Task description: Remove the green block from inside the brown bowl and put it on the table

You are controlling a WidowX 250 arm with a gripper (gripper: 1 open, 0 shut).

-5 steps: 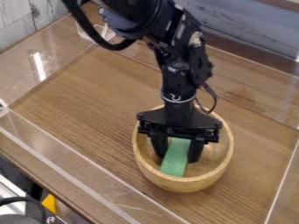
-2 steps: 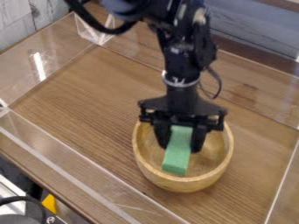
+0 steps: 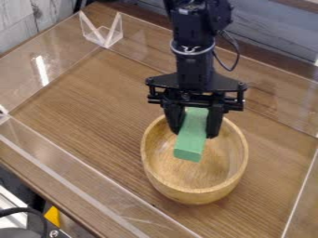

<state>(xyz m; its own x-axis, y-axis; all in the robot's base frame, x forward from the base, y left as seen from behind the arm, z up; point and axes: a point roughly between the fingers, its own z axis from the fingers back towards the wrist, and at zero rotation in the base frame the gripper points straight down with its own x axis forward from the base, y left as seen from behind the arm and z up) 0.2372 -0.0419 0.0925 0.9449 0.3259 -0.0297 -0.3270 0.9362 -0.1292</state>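
The green block (image 3: 194,136) hangs roughly level, pointing to the front, with my gripper (image 3: 198,115) shut on its back end. Its front end is level with the rim of the brown bowl (image 3: 165,178), above the bowl's hollow and clear of the bottom. The bowl is a round light-brown wooden one sitting on the table (image 3: 87,102) at the front right, with nothing else inside it. The black arm comes down from the top of the view straight over the bowl.
Clear acrylic walls (image 3: 50,172) border the tabletop on the left, front and back. A small clear angled stand (image 3: 102,30) sits at the back left. Bare wood-grain surface lies to the left of the bowl.
The gripper has risen with the green block in it, lifting the block from the bowl's bottom up to rim height. The bowl has stayed put.
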